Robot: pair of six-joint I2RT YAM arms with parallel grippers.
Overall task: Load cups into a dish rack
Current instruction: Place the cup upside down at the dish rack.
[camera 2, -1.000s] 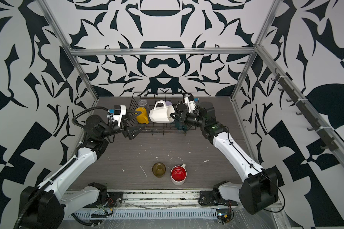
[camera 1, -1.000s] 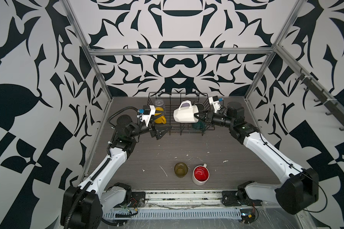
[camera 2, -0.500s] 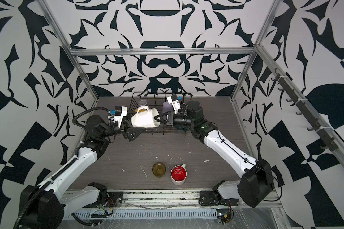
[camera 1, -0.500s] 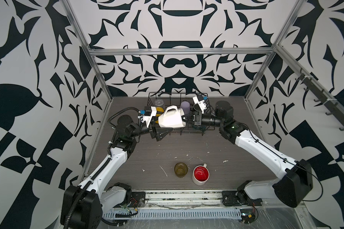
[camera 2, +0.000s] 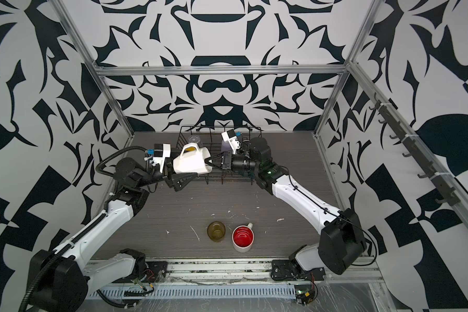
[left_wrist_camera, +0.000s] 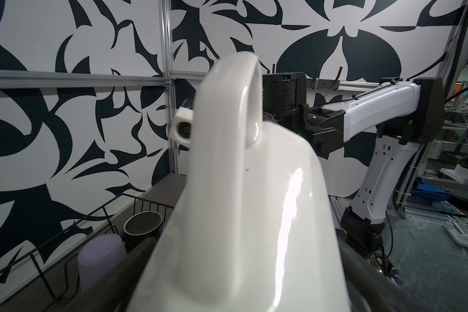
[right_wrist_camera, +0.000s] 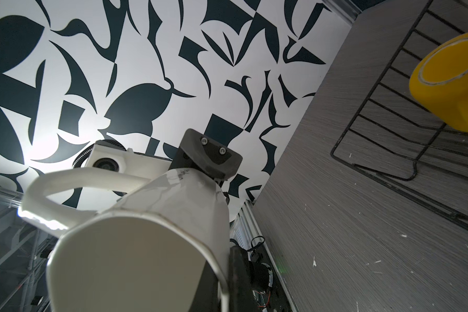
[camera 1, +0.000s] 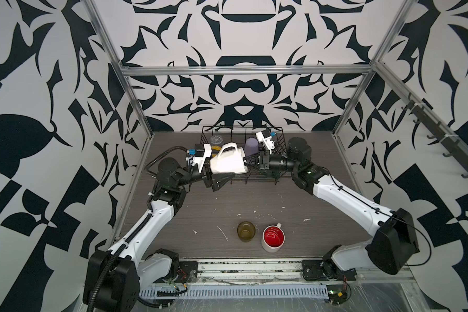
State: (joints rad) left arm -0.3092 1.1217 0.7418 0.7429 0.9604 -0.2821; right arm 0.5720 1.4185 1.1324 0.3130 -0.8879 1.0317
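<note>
Grey wood-grain surface (camera 1: 254,200) is seen in both top views, and at its far end a black wire dish rack (camera 1: 254,178) is set. At the rack's front edge, toward the left arm's side, a white faceted mug (camera 1: 227,163) is held on its side, clear of the surface, with its handle upward. Its mouth is turned toward the right hand (camera 1: 247,161), which is clenched on the wall at the rim. The left hand (camera 1: 222,170) is spread wide at the opposite end, its fingers (left_wrist_camera: 135,259) flanking the mug's base; whether they touch the mug cannot be told.

Inside the rack, a lilac tumbler (camera 1: 251,146) is stood base-up near the right hand, and a black cup (left_wrist_camera: 142,224) is placed just beside it. A yellow mug (right_wrist_camera: 449,75) is lodged toward the rack's other end, mostly hidden behind the white mug in the top views, with a clear glass (camera 1: 216,139) in the far corner behind it.

Near the front of the surface, well apart from the rack, an olive-brown glass (camera 1: 246,230) and a white mug with a red inside (camera 1: 273,239) are stood upright, just beside each other.
</note>
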